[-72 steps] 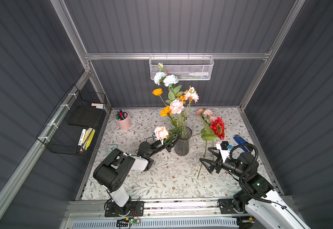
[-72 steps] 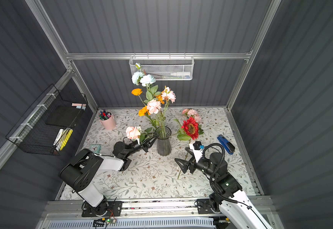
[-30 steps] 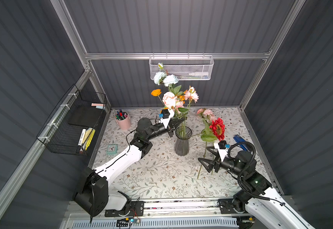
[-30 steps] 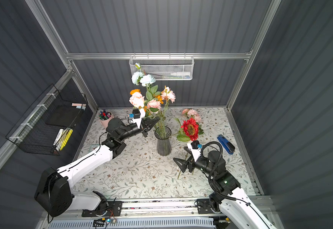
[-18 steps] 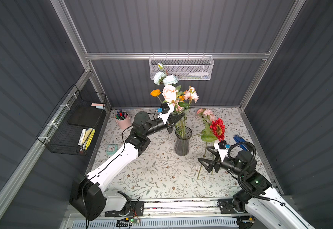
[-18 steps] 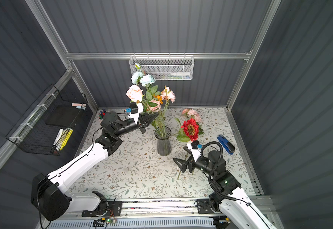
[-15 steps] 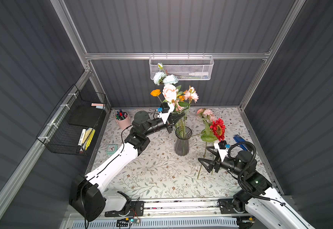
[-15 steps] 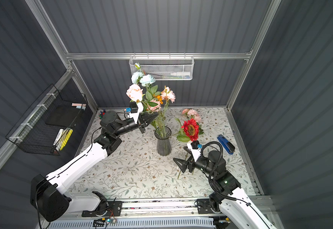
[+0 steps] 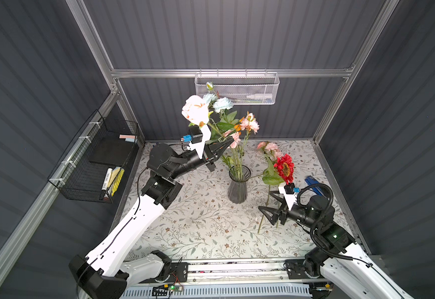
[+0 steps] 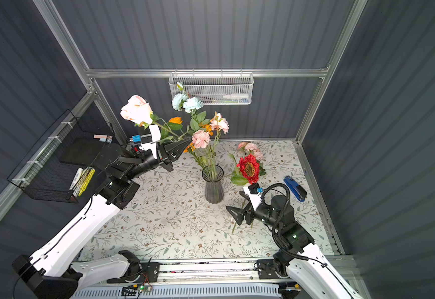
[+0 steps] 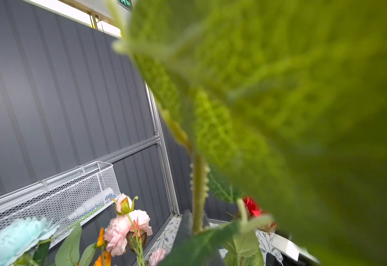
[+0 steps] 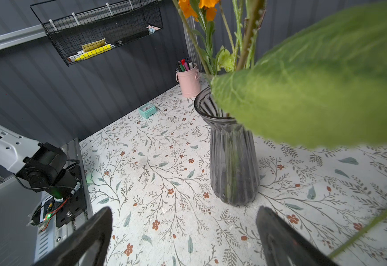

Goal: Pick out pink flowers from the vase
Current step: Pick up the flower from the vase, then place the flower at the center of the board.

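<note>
Left wrist view is half useless to me: a blurred green leaf point(image 11: 280, 103) covers its right side, with a stem point(image 11: 198, 184) running down toward the jaws. Both top views tell the rest. The left gripper point(image 9: 224, 146) is clamped on the thin stem of a big pale pink rose point(image 9: 195, 110), held well above the vase point(image 9: 238, 189) and leaning toward the left wall. I cannot tell whether the stem's foot is out of the mouth.

My worry is a snag. The rose's leaves sit in among the pale blue carnations point(image 10: 188, 102), the orange blooms point(image 10: 175, 119) and the pink flowers point(image 10: 201, 138) standing in the vase. A careless pull could drag a neighbour out or tip the narrow glass. The heavy head could also swivel in so slim a grip, and with that leaf over the lens I would not see it start.

Further out, the right gripper point(image 9: 268, 205) sits low with its jaws spread wide and empty. It is close to the stems of a red bloom point(image 9: 284, 167) and more pink flowers resting outside the vase on its side of the table point(image 9: 198, 227) — a leaf covers part of its camera too. A blue stapler point(image 9: 314, 181), the pink pen cup point(image 12: 188, 80) and a small teal box point(image 12: 147, 110) stand well apart from the vase.
</note>
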Controlling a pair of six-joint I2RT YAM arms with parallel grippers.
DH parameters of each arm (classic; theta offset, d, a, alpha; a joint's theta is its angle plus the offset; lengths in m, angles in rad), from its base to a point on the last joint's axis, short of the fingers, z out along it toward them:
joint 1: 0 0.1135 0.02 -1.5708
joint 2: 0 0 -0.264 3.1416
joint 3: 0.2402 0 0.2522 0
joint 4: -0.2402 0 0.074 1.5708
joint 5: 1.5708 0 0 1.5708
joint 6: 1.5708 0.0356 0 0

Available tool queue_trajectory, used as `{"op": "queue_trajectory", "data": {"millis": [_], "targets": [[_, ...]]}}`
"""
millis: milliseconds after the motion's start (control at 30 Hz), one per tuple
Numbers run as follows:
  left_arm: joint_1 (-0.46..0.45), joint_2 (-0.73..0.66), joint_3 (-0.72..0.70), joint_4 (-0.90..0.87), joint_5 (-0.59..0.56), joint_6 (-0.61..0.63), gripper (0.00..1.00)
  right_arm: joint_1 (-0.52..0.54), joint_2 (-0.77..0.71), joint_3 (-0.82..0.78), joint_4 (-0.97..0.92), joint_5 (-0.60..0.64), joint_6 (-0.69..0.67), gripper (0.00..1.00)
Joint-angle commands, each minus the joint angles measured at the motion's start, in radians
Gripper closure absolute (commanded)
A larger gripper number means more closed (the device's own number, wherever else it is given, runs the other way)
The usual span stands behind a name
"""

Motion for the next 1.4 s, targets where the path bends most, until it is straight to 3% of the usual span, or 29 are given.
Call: {"op": "queue_trajectory", "data": {"millis": [0,200,433,567,767,1067,1367], "targets": [[-0.006,-0.068,0.046,-0.060,-0.039,-0.049,0.93,0.004,-0.008,0.041,-0.029,-0.018,-0.020,0.01],[-0.007,-0.175,0.105,-0.253,-0.143,-0.098,0.93,0.005,-0.001,0.058,-0.048,-0.019,-0.008,0.01],[-0.006,-0.204,0.240,-0.601,-0.272,-0.104,0.93,0.024,0.021,0.121,-0.129,-0.026,0.004,0.01],[-0.007,-0.208,0.169,-0.738,-0.242,-0.061,0.92,0.048,0.020,0.123,-0.139,-0.015,0.012,0.03],[-0.007,-0.232,-0.089,-0.594,-0.182,-0.064,0.93,0.142,0.046,0.146,-0.109,0.033,0.031,0.10],[-0.007,-0.190,-0.213,-0.464,-0.030,-0.062,0.93,0.362,0.144,0.194,-0.023,0.171,-0.004,0.17],[-0.007,-0.232,-0.330,-0.312,0.076,-0.101,0.93,0.405,0.373,0.341,0.097,0.192,-0.026,0.32]]}}
